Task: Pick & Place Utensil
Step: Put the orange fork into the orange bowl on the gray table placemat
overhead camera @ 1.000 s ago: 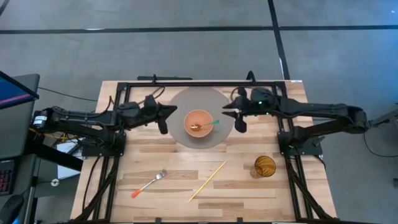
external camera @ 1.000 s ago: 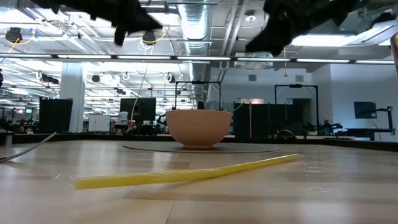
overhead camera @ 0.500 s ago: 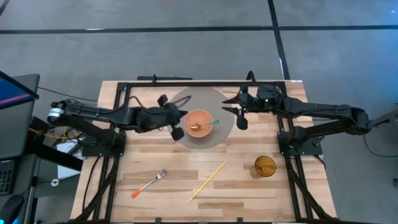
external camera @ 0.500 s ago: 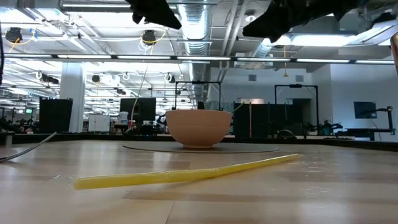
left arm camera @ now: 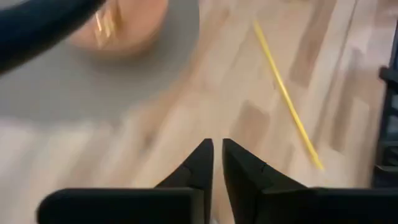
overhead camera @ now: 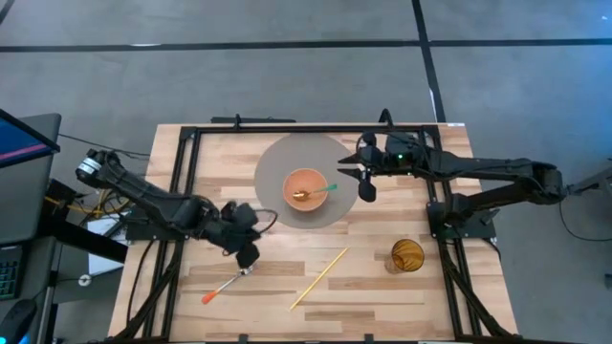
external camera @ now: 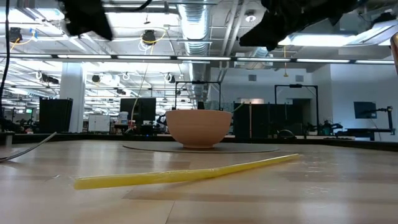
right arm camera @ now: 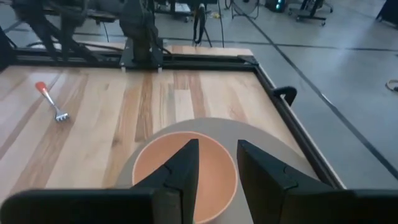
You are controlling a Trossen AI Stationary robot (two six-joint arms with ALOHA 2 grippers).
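One fork (overhead camera: 228, 284) with an orange handle lies on the worktop (overhead camera: 287, 287) near its front left, with the left gripper (overhead camera: 245, 256) still moving toward its tines, fingers (left arm camera: 200, 163) nearly closed. This looks like the approach step, so the next move calls for spreading the fingers and descending over the fork. The right gripper (overhead camera: 365, 182) waits beside the bowl (overhead camera: 307, 188), which holds a spoon (overhead camera: 314, 193), its fingers (right arm camera: 186, 163) apart.

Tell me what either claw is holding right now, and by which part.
Nothing is held. The left claw, shut, is moving toward the fork; the right claw is part open beside the bowl.
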